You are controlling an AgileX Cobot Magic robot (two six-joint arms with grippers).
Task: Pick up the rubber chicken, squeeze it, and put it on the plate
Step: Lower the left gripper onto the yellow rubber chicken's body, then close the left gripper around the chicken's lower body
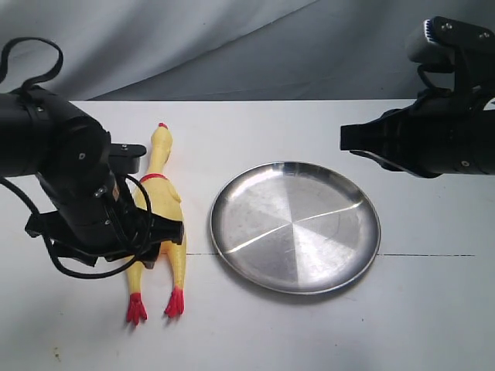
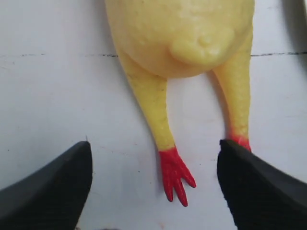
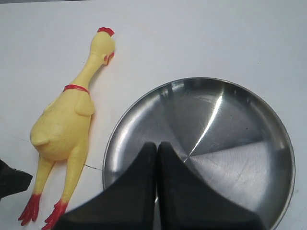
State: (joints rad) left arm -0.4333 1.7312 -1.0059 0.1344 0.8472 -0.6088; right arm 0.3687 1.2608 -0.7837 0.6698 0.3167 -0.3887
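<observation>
The yellow rubber chicken (image 1: 164,202) lies flat on the white table to the left of the plate, its red comb pointing to the far side and its red feet to the front. My left gripper (image 2: 154,146) hangs over its legs and is open, with one finger (image 2: 57,187) outside one leg and the other finger (image 2: 254,187) covering part of the second red foot. The chicken's body (image 2: 182,28) is free of the jaws. The shiny silver plate (image 1: 294,228) holds nothing. My right gripper (image 3: 157,144) is shut and hovers above the plate (image 3: 230,124), near its edge on the side away from the chicken (image 3: 64,124).
A thin dark seam (image 1: 433,255) crosses the white table from left to right, passing under the plate. A grey cloth backdrop (image 1: 232,39) stands behind the table's far edge. Black cables (image 1: 77,267) loop around the left arm close to the chicken.
</observation>
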